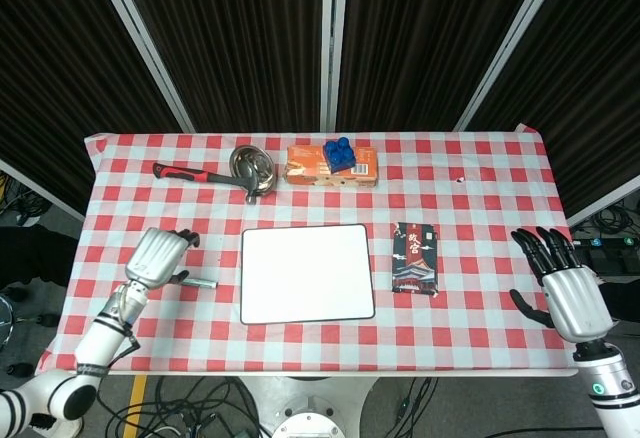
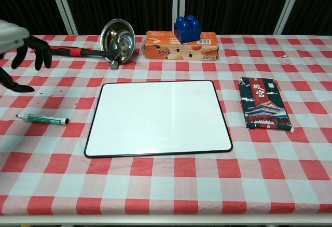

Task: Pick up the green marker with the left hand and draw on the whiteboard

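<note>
- Tablecloth [image 1: 480,308] in red and white check covers the whole table, filling the middle and lower part of both views.
- Whiteboard [image 2: 158,118] lies flat at the centre of the chest view, its white face blank inside a thin dark rim.
- Right hand [image 1: 565,283] sits at the right edge of the head view, palm down, its dark fingers spread apart and holding nothing; the chest view does not show it.
- Left hand [image 1: 155,258] hovers at the lower left of the head view above the marker's left part, its fingers apart and slightly curled, empty.
- Orange carton [image 2: 179,46] lies on its side at the top centre, beyond the whiteboard, with a blue toy brick [image 2: 187,28] on top of it.
- Dark printed packet [image 2: 263,103] lies flat to the right of the whiteboard, apart from it.
- Hammer [image 2: 85,52] with a red and black handle lies at the upper left, its head against a steel bowl [image 2: 117,37] that is tipped on its side.
- Green marker [image 2: 42,118] lies on the cloth left of the whiteboard, near it but not touching, its dark tip pointing away from the board.
</note>
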`<act>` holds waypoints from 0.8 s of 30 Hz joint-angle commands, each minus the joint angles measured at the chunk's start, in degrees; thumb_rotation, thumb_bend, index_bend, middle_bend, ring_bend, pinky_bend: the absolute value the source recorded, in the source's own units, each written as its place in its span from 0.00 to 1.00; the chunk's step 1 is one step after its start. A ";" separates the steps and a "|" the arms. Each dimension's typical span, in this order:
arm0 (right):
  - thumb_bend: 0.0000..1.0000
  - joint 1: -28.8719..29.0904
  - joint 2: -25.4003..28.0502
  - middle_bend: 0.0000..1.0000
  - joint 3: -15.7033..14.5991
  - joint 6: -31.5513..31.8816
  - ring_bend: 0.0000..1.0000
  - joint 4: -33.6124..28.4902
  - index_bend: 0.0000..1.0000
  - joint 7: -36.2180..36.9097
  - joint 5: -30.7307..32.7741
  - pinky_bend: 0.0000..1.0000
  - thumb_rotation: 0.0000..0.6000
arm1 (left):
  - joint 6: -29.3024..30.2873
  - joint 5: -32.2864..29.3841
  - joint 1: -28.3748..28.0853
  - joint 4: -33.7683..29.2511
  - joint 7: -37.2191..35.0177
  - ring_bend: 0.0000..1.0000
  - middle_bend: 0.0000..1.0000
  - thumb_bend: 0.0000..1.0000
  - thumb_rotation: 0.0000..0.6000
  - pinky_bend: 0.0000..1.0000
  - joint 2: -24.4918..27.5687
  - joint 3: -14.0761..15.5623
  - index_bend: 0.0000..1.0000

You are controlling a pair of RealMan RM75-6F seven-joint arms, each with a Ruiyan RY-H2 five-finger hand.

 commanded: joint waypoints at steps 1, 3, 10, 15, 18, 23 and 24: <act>0.22 -0.19 0.25 0.08 -0.07 -0.28 0.00 -0.29 0.00 -0.38 0.58 0.06 1.00 | -1.95 -4.02 -1.71 3.89 4.34 0.69 0.51 0.25 1.00 1.00 -4.32 1.11 0.46; 0.22 -0.22 0.30 0.08 -0.12 -0.46 0.00 -0.52 0.00 -0.60 0.81 0.06 1.00 | -1.63 -5.75 -1.84 4.74 6.95 0.71 0.53 0.26 1.00 1.00 -5.90 1.72 0.47; 0.22 -0.38 0.18 0.08 -0.31 -0.96 0.00 -0.67 0.00 -0.92 1.52 0.07 1.00 | 0.19 -8.31 -2.28 4.73 13.82 0.72 0.52 0.27 1.00 1.00 -8.90 3.80 0.46; 0.22 -0.61 0.10 0.07 -0.39 -0.85 0.00 -0.50 0.00 -0.76 1.77 0.07 1.00 | 0.50 -11.28 -3.08 4.81 19.06 0.73 0.51 0.27 1.00 1.00 -10.75 4.70 0.46; 0.22 -0.67 0.03 0.07 -0.37 -0.95 0.00 -0.34 0.00 -0.54 2.07 0.07 1.00 | 0.81 -12.63 -3.31 3.98 20.55 0.73 0.51 0.27 1.00 1.00 -10.85 5.08 0.46; 0.22 -0.51 -0.32 0.07 -0.46 -1.39 0.00 0.06 0.00 -0.15 2.13 0.07 1.00 | 0.96 -15.22 -3.74 2.87 22.48 0.73 0.50 0.27 1.00 1.00 -10.69 5.60 0.45; 0.22 -0.49 -0.39 0.07 -0.48 -1.49 0.00 0.15 0.00 -0.10 2.19 0.07 1.00 | 1.03 -15.59 -3.77 2.89 22.47 0.73 0.50 0.27 1.00 1.00 -10.75 5.74 0.45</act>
